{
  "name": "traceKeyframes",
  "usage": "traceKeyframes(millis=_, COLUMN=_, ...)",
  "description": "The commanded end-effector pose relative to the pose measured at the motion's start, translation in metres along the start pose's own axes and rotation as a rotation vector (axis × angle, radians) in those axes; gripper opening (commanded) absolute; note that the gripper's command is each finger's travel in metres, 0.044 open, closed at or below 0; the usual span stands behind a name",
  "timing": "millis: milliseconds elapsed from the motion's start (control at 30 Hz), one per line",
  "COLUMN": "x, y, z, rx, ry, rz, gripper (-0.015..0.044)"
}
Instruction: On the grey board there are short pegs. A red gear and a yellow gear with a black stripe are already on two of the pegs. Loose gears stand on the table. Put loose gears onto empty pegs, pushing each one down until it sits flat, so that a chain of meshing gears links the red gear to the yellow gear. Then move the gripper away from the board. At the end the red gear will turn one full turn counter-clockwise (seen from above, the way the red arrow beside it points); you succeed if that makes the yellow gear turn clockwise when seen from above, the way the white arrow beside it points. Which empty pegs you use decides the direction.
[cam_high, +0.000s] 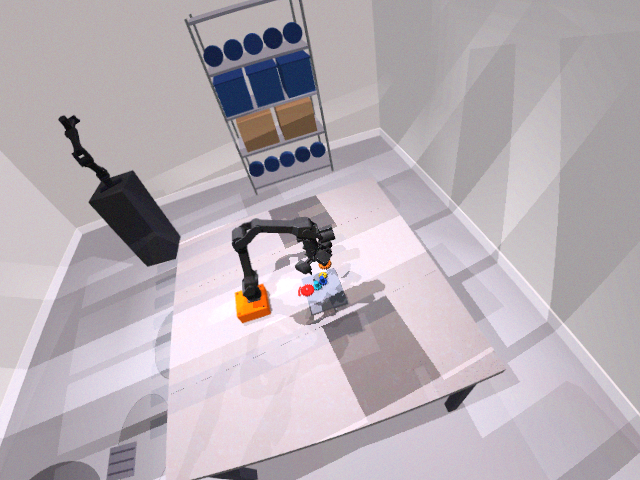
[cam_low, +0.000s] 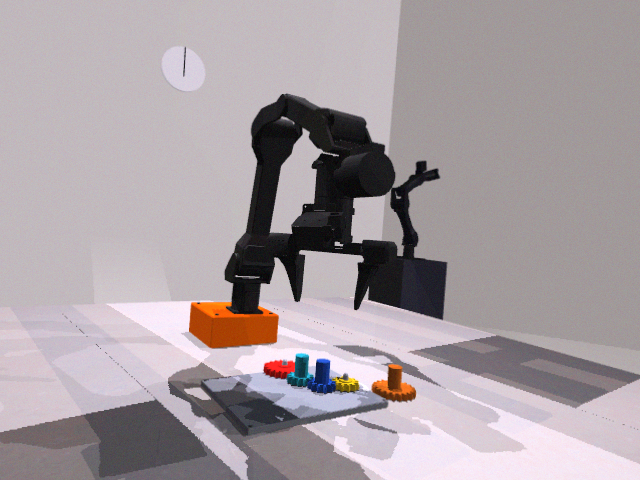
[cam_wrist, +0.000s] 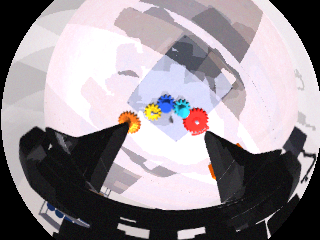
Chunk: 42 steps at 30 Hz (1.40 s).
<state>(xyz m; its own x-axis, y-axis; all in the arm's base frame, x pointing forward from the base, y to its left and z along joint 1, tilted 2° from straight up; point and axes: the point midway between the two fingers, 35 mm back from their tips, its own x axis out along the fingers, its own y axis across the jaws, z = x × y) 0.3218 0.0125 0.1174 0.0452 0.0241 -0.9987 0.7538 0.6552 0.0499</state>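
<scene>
The grey board (cam_low: 227, 395) (cam_wrist: 210, 95) lies on the table. The red gear (cam_low: 279, 368) (cam_wrist: 195, 121) (cam_high: 306, 290) and the yellow gear (cam_low: 346, 383) (cam_wrist: 152, 112) sit on it. Between them the cyan gear (cam_low: 300, 378) (cam_wrist: 182, 107) and the blue gear (cam_low: 322, 383) (cam_wrist: 165, 103) sit low on the board, side by side, in a curved row from red to yellow; tooth contact is too small to confirm. The orange gear (cam_low: 393, 388) (cam_wrist: 129, 122) (cam_high: 325, 265) stands on the table beside the board, near the yellow gear. My gripper (cam_low: 326, 305) (cam_wrist: 167, 131) is wide open and empty, high above the gears.
My arm's orange base (cam_high: 252, 304) (cam_low: 235, 330) stands on the table beside the board. A shelf rack (cam_high: 269, 104) with blue and brown boxes stands behind the table. A second arm stands on a dark pedestal (cam_high: 136, 217) (cam_low: 421, 286) beyond the table.
</scene>
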Motion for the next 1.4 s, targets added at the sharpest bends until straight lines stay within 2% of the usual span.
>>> traceKeyframes(millis=0, x=0.000, y=0.000, z=0.000, rx=0.003, ry=0.000, rz=0.000, gripper=0.0440)
traceKeyframes(millis=133, x=-0.003, y=0.013, z=-0.019, rx=-0.003, ry=0.003, rz=0.001, gripper=0.0440)
traceKeyframes(millis=433, x=-0.020, y=0.060, z=-0.145, rx=-0.055, ry=0.004, rz=0.000, gripper=0.0440)
traceKeyframes(millis=767, x=-0.046, y=0.051, z=-0.274, rx=0.002, ry=0.025, rz=0.004, gripper=0.0440)
traceKeyframes(millis=1367, x=-0.046, y=0.051, z=-0.277, rx=0.004, ry=0.025, rz=0.004, gripper=0.0440)
